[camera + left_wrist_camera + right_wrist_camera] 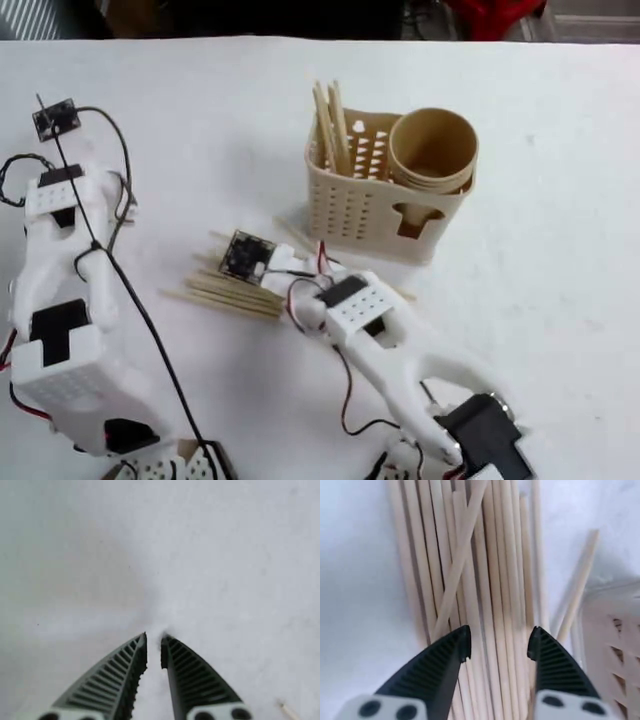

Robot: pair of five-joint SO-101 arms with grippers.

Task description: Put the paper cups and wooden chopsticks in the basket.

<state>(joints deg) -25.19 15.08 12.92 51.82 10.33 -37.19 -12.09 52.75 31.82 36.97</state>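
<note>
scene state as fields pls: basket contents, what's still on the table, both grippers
basket: upright on the table
in basket: stacked paper cups at one end; a few wooden chopsticks standing at the other
still out: pile of chopsticks lying on the table beside the basket
right gripper: open, over the pile, straddling several sticks
left gripper: shut, empty, close over bare table

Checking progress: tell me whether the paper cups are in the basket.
In: the paper cups stand nested upright inside the basket.
</note>
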